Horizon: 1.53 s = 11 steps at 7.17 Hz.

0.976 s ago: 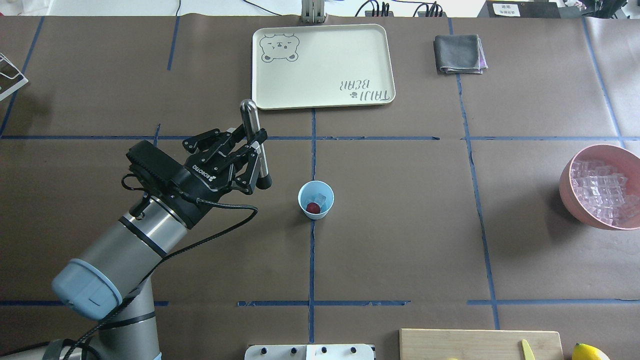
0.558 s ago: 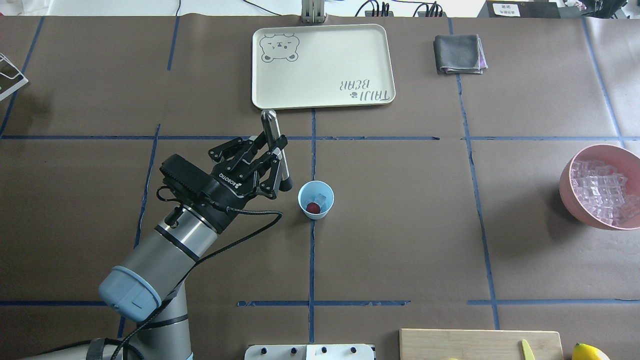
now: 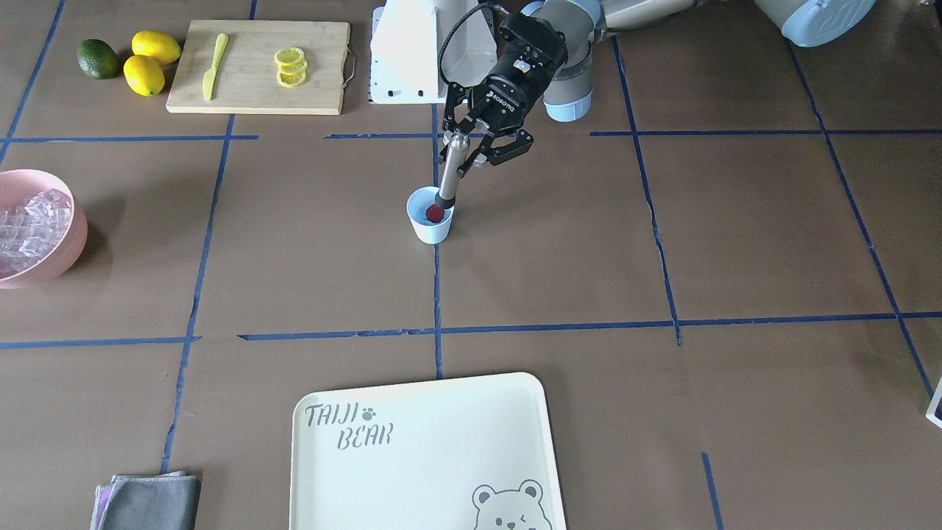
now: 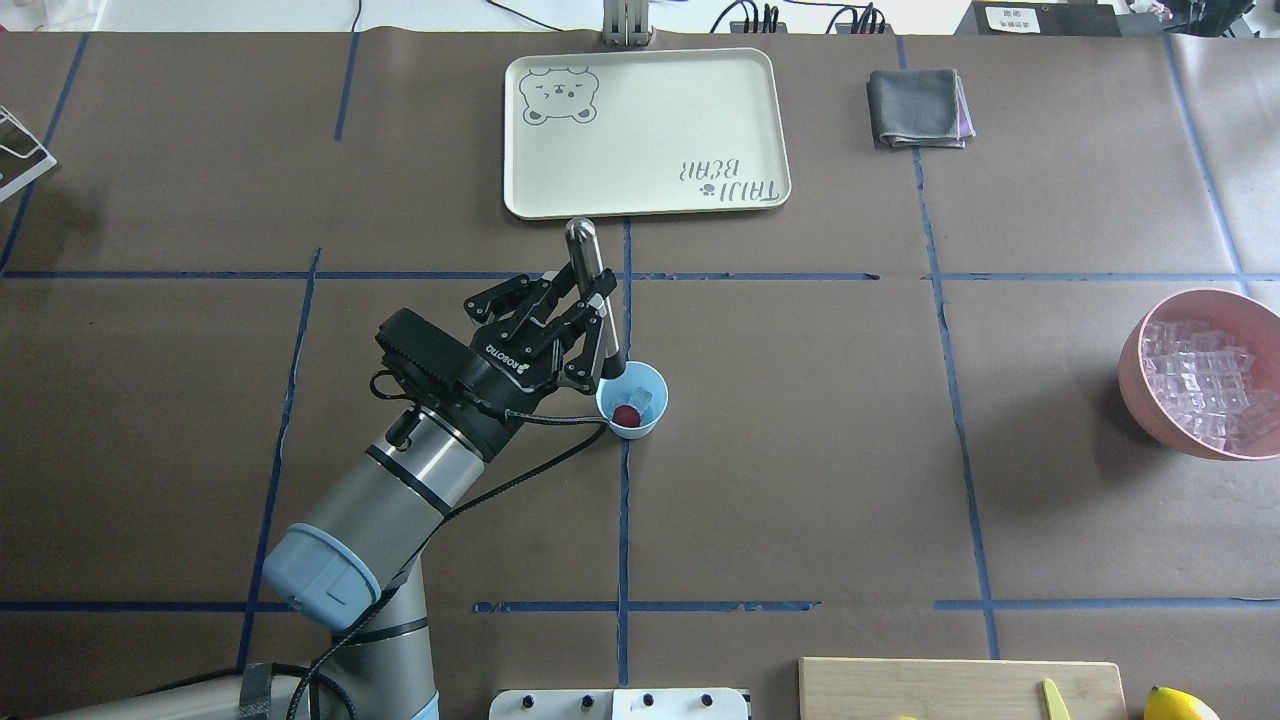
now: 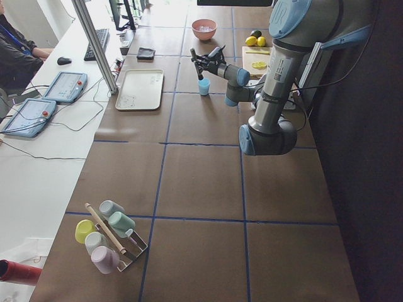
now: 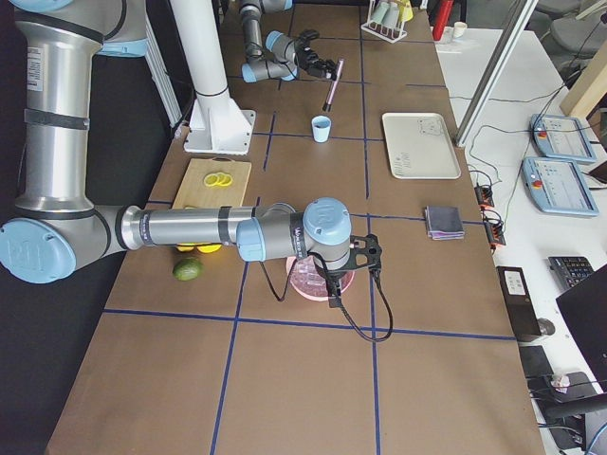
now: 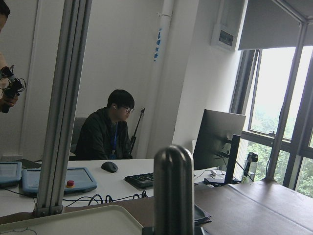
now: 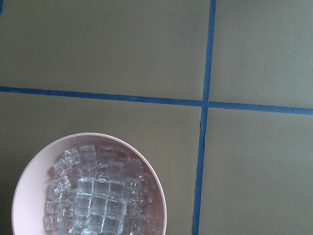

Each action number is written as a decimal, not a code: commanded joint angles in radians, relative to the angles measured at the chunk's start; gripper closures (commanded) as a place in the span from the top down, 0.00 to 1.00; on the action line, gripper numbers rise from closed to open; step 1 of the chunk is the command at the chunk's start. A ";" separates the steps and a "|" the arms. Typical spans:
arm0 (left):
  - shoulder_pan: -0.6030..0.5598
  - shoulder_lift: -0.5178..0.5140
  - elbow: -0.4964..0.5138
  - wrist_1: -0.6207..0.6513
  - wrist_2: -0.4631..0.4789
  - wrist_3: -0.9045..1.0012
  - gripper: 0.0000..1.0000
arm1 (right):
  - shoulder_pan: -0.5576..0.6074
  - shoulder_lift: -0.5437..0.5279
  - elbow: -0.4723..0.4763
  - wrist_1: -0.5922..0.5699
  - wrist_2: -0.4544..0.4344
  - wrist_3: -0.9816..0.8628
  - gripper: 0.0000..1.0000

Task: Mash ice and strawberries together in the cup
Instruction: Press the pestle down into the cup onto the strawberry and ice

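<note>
just beside left fingers [image 4: 592, 345] (gripping muddler [image 4: 584, 255]): cup [image 4: 660, 398]

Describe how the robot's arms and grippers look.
Both arms are silver tubes with pale-blue joint caps: left arm, right arm. The left gripper is black, two-fingered, with white ROBOTIQ lettering and a black cable at its wrist.

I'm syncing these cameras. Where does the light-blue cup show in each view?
Front-facing: cup upper centre, below the left gripper and its muddler.
Overhead: cup at centre, right of the left gripper.
Exterior left: cup top centre, right of the tray.
Exterior right: cup top centre, left of the tray.
Left wrist: not in it.
Right wrist: not in it; only pink bowl with ice.
Shared landmark: the bear-printed tray.
</note>
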 commanded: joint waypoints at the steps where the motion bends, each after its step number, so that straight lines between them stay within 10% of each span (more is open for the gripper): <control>1: 0.001 -0.015 0.033 -0.007 -0.003 -0.002 0.00 | 0.000 0.001 -0.003 0.000 0.000 0.000 1.00; 11: 0.025 -0.063 0.127 -0.007 0.004 -0.008 0.00 | 0.000 0.007 -0.008 0.000 -0.014 0.000 1.00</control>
